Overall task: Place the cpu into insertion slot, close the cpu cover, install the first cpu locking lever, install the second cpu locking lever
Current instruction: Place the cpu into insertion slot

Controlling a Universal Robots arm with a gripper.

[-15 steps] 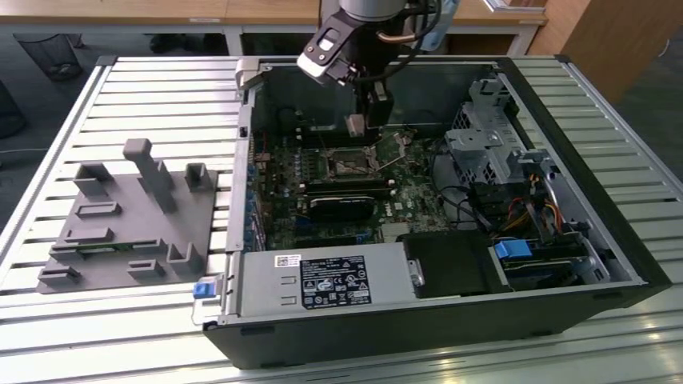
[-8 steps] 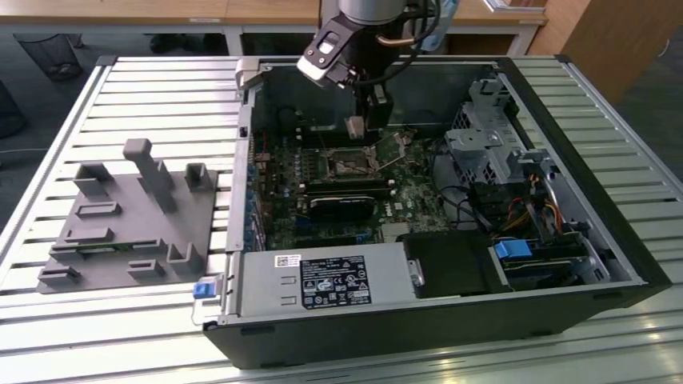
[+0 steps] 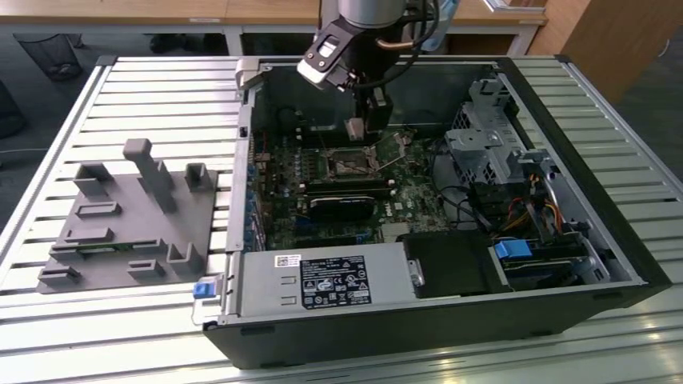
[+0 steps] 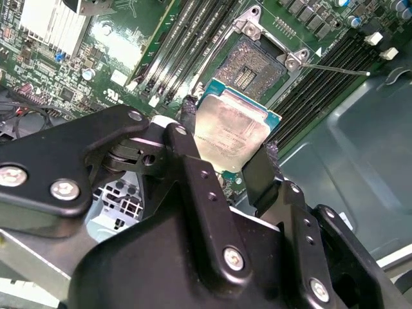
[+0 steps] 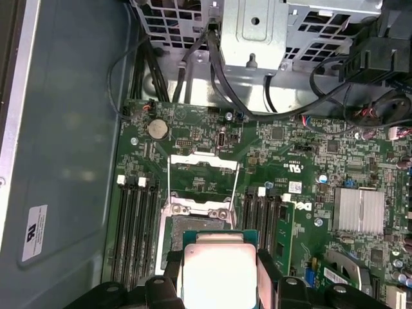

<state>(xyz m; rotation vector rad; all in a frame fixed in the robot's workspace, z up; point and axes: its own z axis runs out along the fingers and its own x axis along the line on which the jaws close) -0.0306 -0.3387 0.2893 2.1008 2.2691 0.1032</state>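
My gripper (image 3: 357, 130) hangs inside the open computer case, just above the green board. It is shut on the cpu (image 4: 235, 132), a small square chip with a silvery-tan face, pinched at two opposite edges by black fingers (image 4: 262, 168). The first wrist view has the cpu (image 5: 219, 270) between the fingers too. The insertion slot (image 5: 193, 222) lies directly beside and below the held chip, its dark pin field (image 4: 257, 64) bare. The cpu cover (image 5: 199, 162) stands swung open on the slot's side toward the drive cage. Two thin locking levers (image 5: 168, 187) are raised.
Long black memory slots (image 5: 135, 225) flank the socket on both sides. A finned heatsink (image 5: 357, 209), cables (image 5: 219, 71) and a drive cage (image 3: 491, 152) crowd the case. A power supply (image 3: 320, 280) sits at the near side. A grey fixture (image 3: 128, 216) rests on the slatted table.
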